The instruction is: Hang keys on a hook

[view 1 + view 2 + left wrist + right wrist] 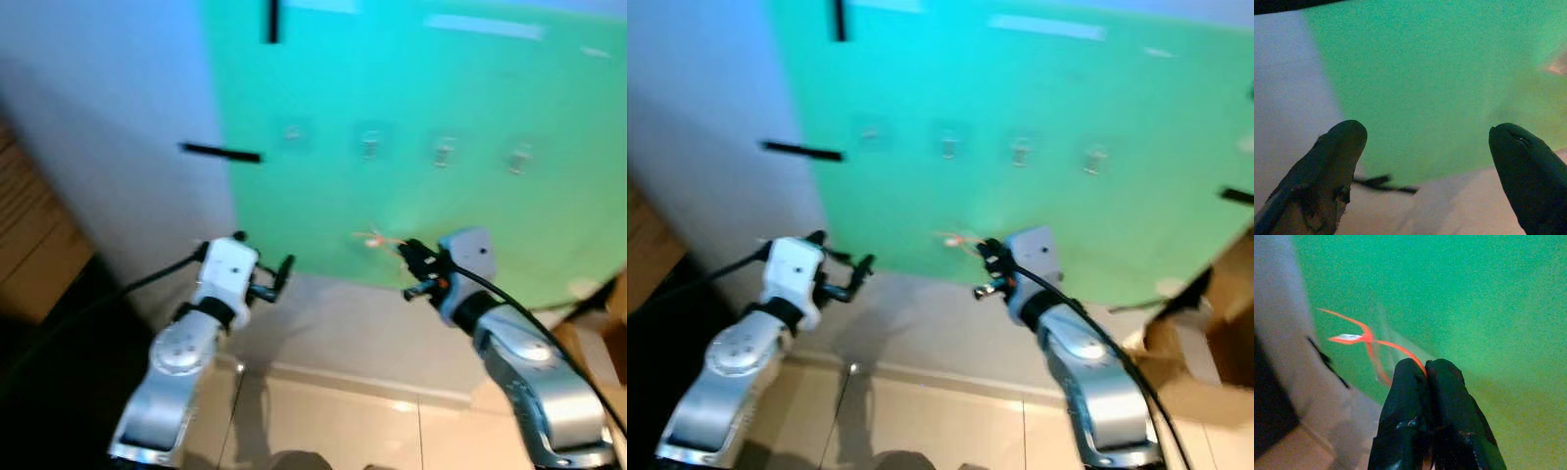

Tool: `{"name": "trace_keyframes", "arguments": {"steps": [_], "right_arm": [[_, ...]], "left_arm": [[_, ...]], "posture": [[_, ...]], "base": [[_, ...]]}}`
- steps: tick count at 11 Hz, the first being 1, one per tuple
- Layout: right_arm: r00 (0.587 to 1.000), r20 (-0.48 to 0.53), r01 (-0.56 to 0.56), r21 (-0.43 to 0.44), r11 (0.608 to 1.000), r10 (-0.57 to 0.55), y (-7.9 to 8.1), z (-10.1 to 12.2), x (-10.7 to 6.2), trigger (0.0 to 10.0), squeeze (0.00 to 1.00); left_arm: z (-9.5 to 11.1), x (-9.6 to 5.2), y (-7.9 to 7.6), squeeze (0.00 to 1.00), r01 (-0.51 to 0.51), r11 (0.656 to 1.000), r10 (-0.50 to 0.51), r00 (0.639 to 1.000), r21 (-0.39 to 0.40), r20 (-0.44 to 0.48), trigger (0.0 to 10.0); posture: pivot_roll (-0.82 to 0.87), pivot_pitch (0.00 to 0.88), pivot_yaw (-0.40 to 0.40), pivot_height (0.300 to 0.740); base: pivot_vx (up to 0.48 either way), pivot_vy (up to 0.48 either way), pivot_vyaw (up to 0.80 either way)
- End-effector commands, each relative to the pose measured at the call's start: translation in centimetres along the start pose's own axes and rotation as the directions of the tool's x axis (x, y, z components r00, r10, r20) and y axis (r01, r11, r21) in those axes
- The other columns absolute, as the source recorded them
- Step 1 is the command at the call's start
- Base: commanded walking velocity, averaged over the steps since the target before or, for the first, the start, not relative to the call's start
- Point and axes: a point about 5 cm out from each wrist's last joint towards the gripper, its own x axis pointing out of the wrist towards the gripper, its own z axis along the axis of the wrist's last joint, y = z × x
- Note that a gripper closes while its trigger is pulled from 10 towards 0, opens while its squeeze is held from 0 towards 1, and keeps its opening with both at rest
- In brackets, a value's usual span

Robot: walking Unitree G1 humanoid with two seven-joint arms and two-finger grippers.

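Thin orange loop of cord with a small pale key or tag point(1359, 339), pinched at its near end between the clenched fingers of the right gripper point(1426, 369), in front of the lower green wall panel point(470, 88). Likely light, floppy, prone to swinging; best kept gripped by the cord. Long axis running away from the fingertips toward the panel, below the row of four small clear hooks point(370, 144). Left gripper point(1425, 147) spread wide, holding nothing, near the panel's left edge.

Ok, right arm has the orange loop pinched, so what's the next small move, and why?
Probably raise the right gripper toward the nearest hook. Its jaws are shut on the orange key loop, which hangs well below the row of hooks on the green panel. The left gripper is open and off to the side, out of the path.
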Motion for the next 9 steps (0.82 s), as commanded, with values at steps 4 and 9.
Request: {"name": "trace_keyframes", "arguments": {"steps": [4, 9], "right_arm": [[0.973, -0.036, 0.231, 0.148, 0.962, -0.228, -0.9, -2.0, -0.8, 10.0, 0.0], [0.955, -0.075, 0.295, 0.133, 0.946, -0.287, -1.0, -2.9, -1.6, 10.0, 0.0]], "left_arm": [[0.3, 0.2, 0.9, 0.0, -0.014, 1.0, 0.014, 1.0, 0.022, -0.009, 10.0], [0.4, 0.8, 0.3, 0.0, 0.003, 1.0, -0.003, 1.0, 0.019, -0.007, 10.0]], "posture": [[-0.04, 0.0, 0.027, 0.74], [-0.05, 0.0, 0.05, 0.74]], "base": [[0.0, 0.12, 0.0], [0.0, 0.144, 0.0]]}}
